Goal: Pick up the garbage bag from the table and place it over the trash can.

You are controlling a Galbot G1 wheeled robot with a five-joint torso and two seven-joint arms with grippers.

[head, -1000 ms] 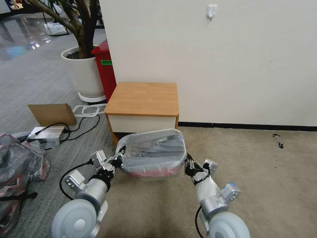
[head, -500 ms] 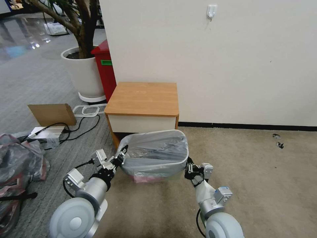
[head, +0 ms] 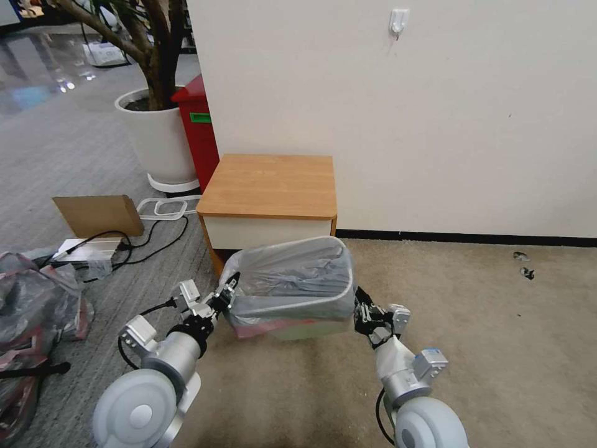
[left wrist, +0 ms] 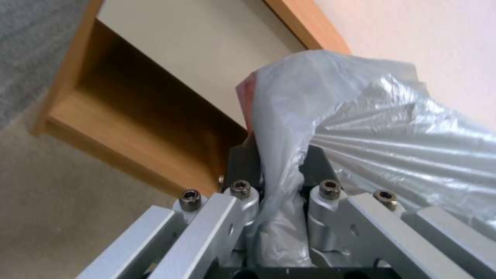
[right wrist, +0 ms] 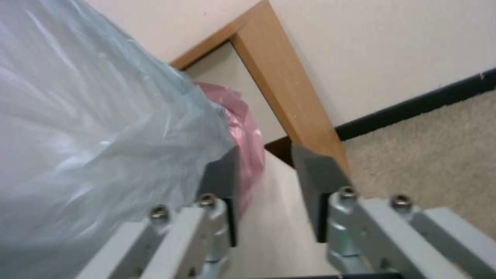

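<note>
Garbage bag: the thin, crinkly, translucent grey plastic garbage bag (head: 292, 280) with a pink-red rim is draped over the trash can, its mouth spread across the top and its pink-red edge hanging down the near side.
Trash can: the small cream-white rectangular plastic trash can (head: 311, 328) stands on the beige carpet just in front of the table, its lower wall showing below the bag's edge.
Left gripper: the left gripper (left wrist: 279, 174) is at the can's left corner, its dark fingers (left wrist: 243, 162) pinched on a gathered fold of the bag; in the head view it sits at (head: 225, 295).
Right gripper: the right gripper (right wrist: 266, 170) is at the can's right corner with its fingers (right wrist: 315, 174) spread apart; the bag's pink rim lies against the inner finger, with nothing clamped between them.
Table: the small orange-brown wooden table (head: 270, 183) with a white drawer front stands against the white wall.
Surroundings: a tall red bin (head: 198, 124) and a white plant pot (head: 155, 137) stand behind the table to the left; a heap of grey-and-red plastic bags (head: 34, 311) lies on the grey floor at far left.
</note>
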